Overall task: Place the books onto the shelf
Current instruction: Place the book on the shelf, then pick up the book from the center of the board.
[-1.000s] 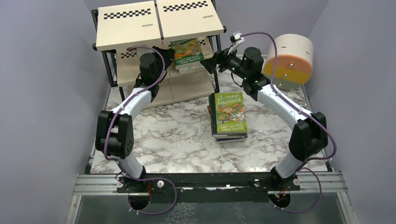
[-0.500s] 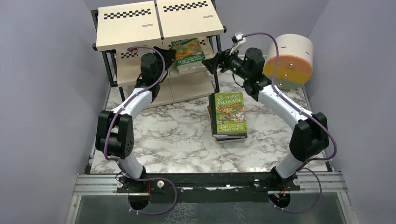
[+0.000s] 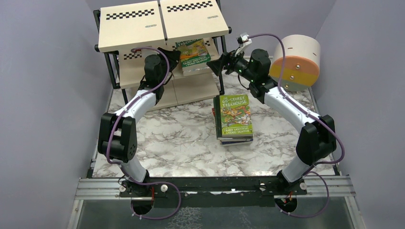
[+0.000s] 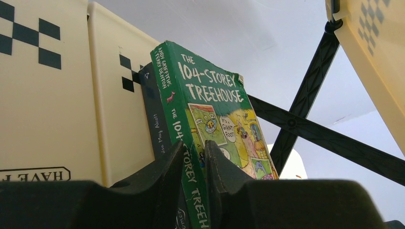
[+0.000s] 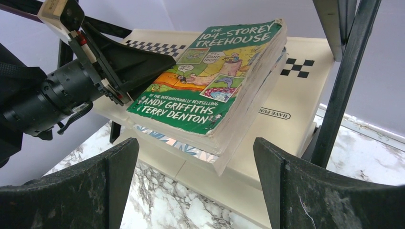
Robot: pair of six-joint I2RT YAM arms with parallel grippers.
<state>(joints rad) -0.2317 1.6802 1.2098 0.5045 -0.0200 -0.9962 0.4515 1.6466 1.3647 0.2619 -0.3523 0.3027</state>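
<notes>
While left gripper (image 4: pixel 193 148) pushes the book: jaws stand narrow, pressed against the spine edge of the green "104-Storey Treehouse" book (image 5: pixel 210 90).
Book position: lying flat on the middle board (image 5: pixel 291 90) of the shelf (image 3: pixel 162 21), on top of a dark-spined book (image 4: pixel 155 124). Its near corner appears to hang past the board's front edge.
Right gripper (image 5: pixel 196 143): jaws wide, holding nothing, just off the shelf's right front post and facing the green book's open corner.
Remaining stack (image 3: pixel 233 117): on the table (image 3: pixel 167 136), well apart from the shelf, "65-Storey Treehouse" on top.
Step in hand (judgement): seating the green book fully on the board.
How to do it well: push along the board, keeping the book flat so it slides over the one beneath rather than dragging it. Ease off only when no corner overhangs. Draw the left fingers straight back, clear of the frame. The right gripper could steady or nudge the free corner, though it should stay off the post.
Risk: paperback bends easily, so a skewed push may fan the pages or tip both books off.
Change from a second ago: green book sits slightly further right along the shelf. Right gripper has edged a little toward the post. Jaw widths and the stack are unchanged.
</notes>
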